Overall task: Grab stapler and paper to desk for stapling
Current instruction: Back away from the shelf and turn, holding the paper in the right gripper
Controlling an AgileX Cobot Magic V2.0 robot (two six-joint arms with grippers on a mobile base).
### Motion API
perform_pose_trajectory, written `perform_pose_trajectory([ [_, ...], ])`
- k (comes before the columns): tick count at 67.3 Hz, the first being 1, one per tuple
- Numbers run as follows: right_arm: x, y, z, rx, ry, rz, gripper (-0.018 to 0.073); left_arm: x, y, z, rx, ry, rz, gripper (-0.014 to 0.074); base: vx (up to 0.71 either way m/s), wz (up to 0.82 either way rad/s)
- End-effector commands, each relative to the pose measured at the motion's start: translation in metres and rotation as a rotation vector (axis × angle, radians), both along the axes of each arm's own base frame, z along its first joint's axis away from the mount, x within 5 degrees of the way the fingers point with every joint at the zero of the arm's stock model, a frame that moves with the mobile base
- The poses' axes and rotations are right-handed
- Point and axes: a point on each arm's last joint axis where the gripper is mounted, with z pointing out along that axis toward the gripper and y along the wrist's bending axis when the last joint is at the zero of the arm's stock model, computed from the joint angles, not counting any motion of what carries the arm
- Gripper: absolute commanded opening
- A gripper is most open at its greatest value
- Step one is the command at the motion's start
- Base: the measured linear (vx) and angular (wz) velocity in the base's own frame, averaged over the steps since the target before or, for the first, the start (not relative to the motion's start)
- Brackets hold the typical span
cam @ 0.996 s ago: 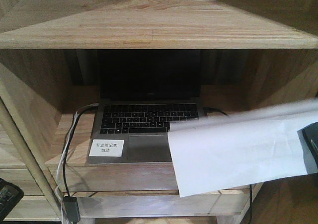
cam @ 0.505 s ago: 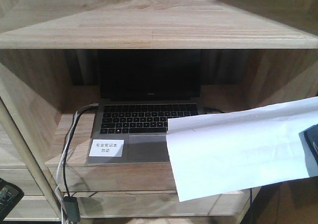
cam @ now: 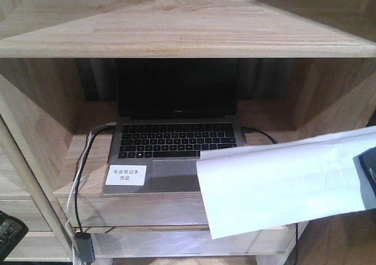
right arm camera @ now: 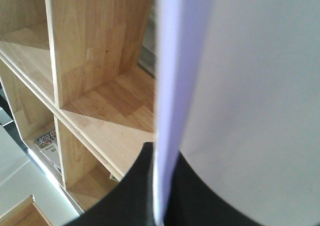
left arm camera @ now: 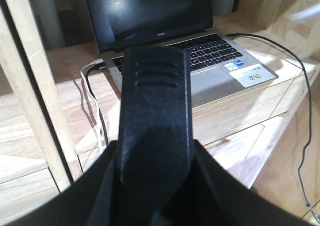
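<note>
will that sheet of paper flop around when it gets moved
Probably floppy: the paper is pinched at one end by the right gripper, yet spans out unsupported, likely helped by its lengthwise crease. Thin and light, it may sag or flutter on quick moves. Its free corner looks close to the shelf edge and could snag.

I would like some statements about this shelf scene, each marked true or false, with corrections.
1. The laptop stands open on a shelf. True.
2. The paper lies flat on the keyboard. False: the right gripper holds it up by one edge.
3. A white label sits on the laptop's front left corner. True.
4. The laptop shows a bright picture. False: its screen is dark.
5. No cables are near the laptop. False: cables hang at its left.
</note>
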Motion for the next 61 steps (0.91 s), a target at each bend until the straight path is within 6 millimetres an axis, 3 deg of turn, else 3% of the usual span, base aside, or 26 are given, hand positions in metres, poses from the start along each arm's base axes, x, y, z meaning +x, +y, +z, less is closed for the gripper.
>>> perform_pose_trajectory([
  [1,-0.0115,-0.0009,0.0059,0.066,-0.134,0.046,-0.0001,0.0019,-0.0012,0.0184,-0.056,-0.110,-0.001,-0.0006,0.00,0.00],
  [61,-0.0115,-0.0009,0.0059,0.066,-0.134,0.046,-0.0001,0.0019,-0.0012,0.0184,-0.056,-0.110,-0.001,-0.0006,-0.03,0.01],
])
